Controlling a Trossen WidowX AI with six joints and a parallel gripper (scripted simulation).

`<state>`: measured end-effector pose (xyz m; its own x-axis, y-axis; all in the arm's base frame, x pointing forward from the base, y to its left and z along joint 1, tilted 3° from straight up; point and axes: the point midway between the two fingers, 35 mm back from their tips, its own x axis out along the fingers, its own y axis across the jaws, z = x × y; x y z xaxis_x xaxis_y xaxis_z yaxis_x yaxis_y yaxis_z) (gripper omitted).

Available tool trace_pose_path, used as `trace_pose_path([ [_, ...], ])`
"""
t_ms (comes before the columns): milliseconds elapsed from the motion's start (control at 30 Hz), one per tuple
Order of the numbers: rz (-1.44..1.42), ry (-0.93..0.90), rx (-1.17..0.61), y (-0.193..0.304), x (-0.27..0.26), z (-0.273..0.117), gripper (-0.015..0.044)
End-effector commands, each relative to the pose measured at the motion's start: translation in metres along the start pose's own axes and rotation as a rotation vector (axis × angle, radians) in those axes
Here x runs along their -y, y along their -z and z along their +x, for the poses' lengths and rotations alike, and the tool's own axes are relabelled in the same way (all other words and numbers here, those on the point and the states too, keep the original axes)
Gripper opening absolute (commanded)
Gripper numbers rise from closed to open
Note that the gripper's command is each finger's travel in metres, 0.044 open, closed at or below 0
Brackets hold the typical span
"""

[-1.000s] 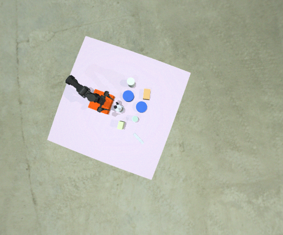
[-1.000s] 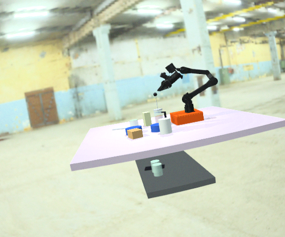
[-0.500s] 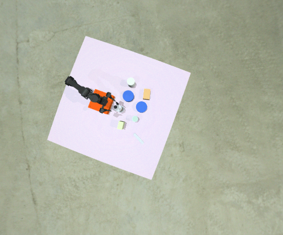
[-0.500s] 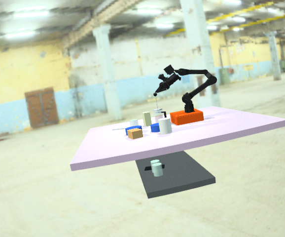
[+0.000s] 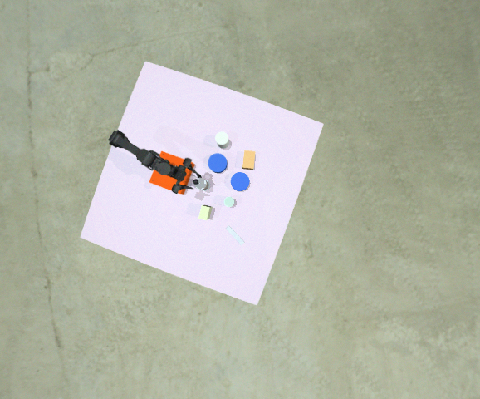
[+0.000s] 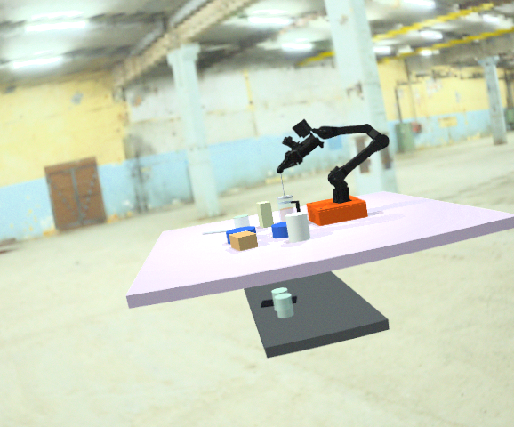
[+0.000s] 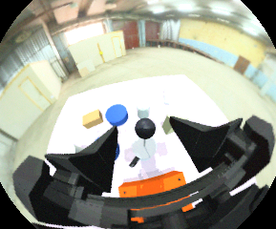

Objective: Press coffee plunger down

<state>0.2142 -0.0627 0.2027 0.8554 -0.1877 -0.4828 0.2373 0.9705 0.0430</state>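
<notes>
the coffee press (image 6: 286, 206) stands upright on the pale lilac bench (image 6: 386, 238), just beside the orange base block (image 6: 336, 210) that carries the arm (image 6: 358, 156). its long axis is vertical: the thin plunger rod (image 6: 282, 186) rises straight up from the lid, ending in a small dark knob (image 7: 144, 129) at the top, and a dark handle sticks out from the body on the side toward the orange block. the gripper (image 6: 281, 168) hangs tilted over the press with its tips level with the knob; in the wrist view the two dark fingers flank the knob, one on each side, with gaps showing, so the jaws stand fairly wide and hold nothing. from above, the gripper (image 5: 187, 180) covers part of the press (image 5: 200, 184). near the press sit two blue discs (image 5: 217, 162), a white cylinder (image 5: 222, 138), a tan box (image 5: 248, 160), a pale green cup (image 5: 229, 201), a pale yellow block (image 5: 204, 212) and a thin pale strip (image 5: 234, 234), all apart from it.
</notes>
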Motion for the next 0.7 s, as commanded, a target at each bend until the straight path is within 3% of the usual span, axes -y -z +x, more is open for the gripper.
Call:
trace_pose_path([
  [0, 0.004, 0.003, -0.005, 0.0010, 0.0005, 0.0019, 0.0282],
  [200, 0.004, 0.003, -0.005, 0.0010, 0.0005, 0.0019, 0.0125],
  [667, 0.004, 0.003, -0.005, 0.0041, 0.0006, 0.0041, 0.0115],
])
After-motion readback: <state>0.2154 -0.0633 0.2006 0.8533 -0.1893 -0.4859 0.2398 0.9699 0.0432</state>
